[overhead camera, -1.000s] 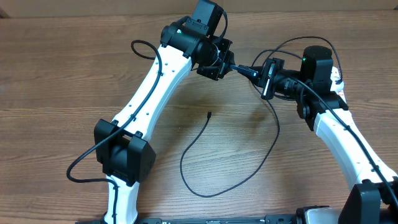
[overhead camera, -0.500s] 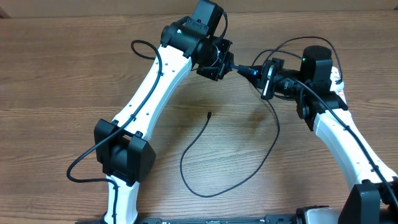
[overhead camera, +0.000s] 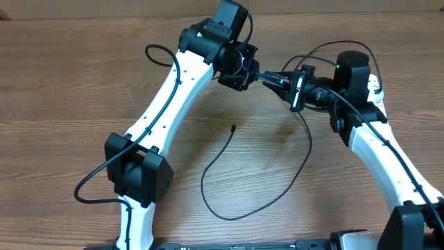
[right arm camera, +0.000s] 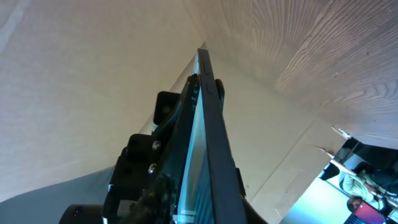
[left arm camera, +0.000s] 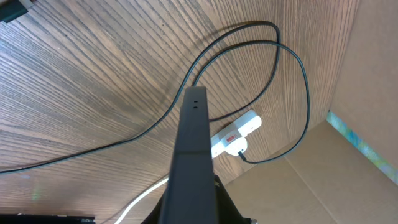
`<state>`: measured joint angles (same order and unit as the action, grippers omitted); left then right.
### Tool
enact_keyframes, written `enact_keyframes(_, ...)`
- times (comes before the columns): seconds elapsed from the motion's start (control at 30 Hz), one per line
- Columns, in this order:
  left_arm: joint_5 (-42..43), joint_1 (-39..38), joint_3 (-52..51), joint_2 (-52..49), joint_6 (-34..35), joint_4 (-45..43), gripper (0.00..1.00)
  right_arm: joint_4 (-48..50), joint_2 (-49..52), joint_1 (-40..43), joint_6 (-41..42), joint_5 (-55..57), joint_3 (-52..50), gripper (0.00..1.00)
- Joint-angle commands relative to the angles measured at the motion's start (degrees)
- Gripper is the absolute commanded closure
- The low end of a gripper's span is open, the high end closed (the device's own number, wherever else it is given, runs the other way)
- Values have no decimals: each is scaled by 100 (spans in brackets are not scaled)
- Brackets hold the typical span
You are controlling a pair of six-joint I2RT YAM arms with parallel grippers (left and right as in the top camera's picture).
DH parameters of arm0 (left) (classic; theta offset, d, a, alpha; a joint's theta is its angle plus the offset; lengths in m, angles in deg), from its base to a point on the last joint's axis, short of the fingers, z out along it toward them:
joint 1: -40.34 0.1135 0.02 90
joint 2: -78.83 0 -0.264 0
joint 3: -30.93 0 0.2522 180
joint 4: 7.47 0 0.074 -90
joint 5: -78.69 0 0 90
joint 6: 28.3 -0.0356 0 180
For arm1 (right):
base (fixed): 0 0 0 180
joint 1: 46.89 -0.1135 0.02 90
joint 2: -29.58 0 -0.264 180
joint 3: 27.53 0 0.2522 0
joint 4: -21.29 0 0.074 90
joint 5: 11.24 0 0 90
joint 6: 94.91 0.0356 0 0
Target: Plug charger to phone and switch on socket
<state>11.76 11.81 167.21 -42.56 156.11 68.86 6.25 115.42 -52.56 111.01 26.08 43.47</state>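
Observation:
The phone (overhead camera: 274, 78) is held edge-on in the air between both grippers at the back centre. My left gripper (overhead camera: 258, 73) is shut on one end and my right gripper (overhead camera: 295, 87) is opening at the other. In the left wrist view the phone (left arm camera: 191, 143) is a dark slab rising from my left gripper (left arm camera: 189, 211). In the right wrist view its screen edge (right arm camera: 208, 124) rises from my right gripper (right arm camera: 199, 211). The charger cable (overhead camera: 208, 201) loops on the table, its connector tip (overhead camera: 233, 127) lying free. The socket (left arm camera: 233, 132) lies by the back wall, mostly hidden under my right arm in the overhead view (overhead camera: 378, 89).
A cardboard wall (left arm camera: 348, 155) borders the table's back edge behind the socket. The socket's white cord (left arm camera: 146, 196) runs along the table below the phone. The black cable (left arm camera: 298, 68) makes a big loop near the socket.
Both grippers and the phone between them have stayed in place. The cable on the table has not moved.

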Motion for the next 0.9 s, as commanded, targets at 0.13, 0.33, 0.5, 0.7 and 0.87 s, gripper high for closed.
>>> enact_keyframes(0.13,-105,-17,59,107,-238,63,96,85,-63,15,791,11,125,50)
enact_keyframes(0.33,-94,199,59,107,-640,118,96,85,-63,17,629,9,125,24)
enact_keyframes(0.5,120,538,59,107,-892,387,96,83,-63,17,262,11,125,7)
enact_keyframes(0.7,831,1082,59,107,-2070,407,96,83,-63,17,-1029,7,125,0)
enact_keyframes(0.87,1707,1558,59,107,-4039,485,96,76,-63,15,-2426,4,125,0)
